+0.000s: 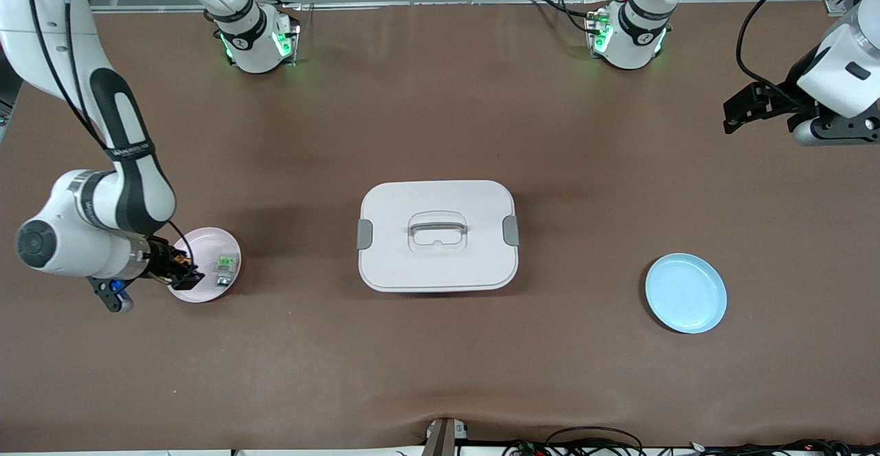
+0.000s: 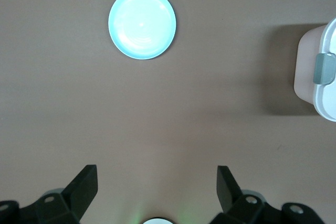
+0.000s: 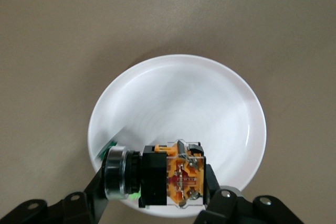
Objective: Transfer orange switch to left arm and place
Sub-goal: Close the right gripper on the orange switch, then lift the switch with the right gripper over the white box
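My right gripper is shut on the orange switch, a black body with an orange block and a silver ring, just above the pink plate at the right arm's end of the table. The right wrist view shows the switch clamped crosswise in the right gripper, over the plate. The white lidded box stands mid-table; its latch end shows in the left wrist view. My left gripper hangs open and empty above the left arm's end of the table, its fingers wide apart.
A small green-and-silver component lies on the pink plate beside the held switch; a green sliver of it peeks out in the right wrist view. A blue plate sits between the box and the left arm's end.
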Available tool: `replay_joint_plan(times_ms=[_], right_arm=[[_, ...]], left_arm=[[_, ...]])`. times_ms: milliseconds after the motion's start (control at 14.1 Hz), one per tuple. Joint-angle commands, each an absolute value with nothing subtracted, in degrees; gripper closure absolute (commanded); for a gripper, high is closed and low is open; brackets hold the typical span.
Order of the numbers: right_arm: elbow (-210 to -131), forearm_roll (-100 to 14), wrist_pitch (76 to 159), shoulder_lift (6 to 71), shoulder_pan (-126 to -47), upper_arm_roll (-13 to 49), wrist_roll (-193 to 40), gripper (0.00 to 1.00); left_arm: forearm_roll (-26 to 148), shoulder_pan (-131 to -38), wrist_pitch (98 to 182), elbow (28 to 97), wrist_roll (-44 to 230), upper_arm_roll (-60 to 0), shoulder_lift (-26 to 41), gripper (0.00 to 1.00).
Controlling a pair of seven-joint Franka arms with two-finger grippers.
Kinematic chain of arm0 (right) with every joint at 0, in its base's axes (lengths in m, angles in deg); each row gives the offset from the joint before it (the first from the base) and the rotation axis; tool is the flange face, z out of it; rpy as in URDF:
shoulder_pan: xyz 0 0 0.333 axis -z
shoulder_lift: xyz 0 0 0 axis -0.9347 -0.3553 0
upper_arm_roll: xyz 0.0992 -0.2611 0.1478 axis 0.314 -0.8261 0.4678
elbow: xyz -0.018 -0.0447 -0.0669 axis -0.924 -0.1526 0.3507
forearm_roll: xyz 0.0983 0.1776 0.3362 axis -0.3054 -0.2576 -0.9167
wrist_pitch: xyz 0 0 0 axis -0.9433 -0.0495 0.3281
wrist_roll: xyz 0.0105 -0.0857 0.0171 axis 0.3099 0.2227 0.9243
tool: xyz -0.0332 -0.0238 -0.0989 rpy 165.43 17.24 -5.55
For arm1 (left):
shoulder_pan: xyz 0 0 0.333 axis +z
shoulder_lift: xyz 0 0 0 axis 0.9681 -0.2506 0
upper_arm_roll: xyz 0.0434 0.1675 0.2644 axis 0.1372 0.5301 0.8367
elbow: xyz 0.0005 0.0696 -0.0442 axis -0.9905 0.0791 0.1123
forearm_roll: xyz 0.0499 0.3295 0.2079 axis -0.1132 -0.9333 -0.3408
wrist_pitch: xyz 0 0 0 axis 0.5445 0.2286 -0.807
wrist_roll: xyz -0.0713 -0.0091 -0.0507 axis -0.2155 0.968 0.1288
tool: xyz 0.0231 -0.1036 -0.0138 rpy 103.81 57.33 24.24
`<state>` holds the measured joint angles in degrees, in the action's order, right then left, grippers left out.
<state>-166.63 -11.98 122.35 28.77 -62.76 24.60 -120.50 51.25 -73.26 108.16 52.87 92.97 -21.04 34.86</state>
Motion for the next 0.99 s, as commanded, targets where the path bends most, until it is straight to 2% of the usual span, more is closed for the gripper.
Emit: replay_joint_plan(times_ms=[0, 424, 919], right_arm=[[-163.85, -17.47, 113.89, 31.6, -62.42, 25.05, -120.93, 1.0], [-164.11, -28.02, 105.78, 38.19, -65.83, 25.05, -128.03, 1.0], [-162.88, -40.86, 105.77, 41.8, -77.52, 25.05, -151.14, 1.0]], left_arm=[[51.57, -73.38, 107.63, 52.96, 92.27, -21.07, 35.23, 0.0], [51.57, -73.38, 107.54, 52.96, 92.27, -21.07, 35.23, 0.0], [51.57, -73.47, 107.63, 52.96, 92.27, -21.33, 35.23, 0.0]])
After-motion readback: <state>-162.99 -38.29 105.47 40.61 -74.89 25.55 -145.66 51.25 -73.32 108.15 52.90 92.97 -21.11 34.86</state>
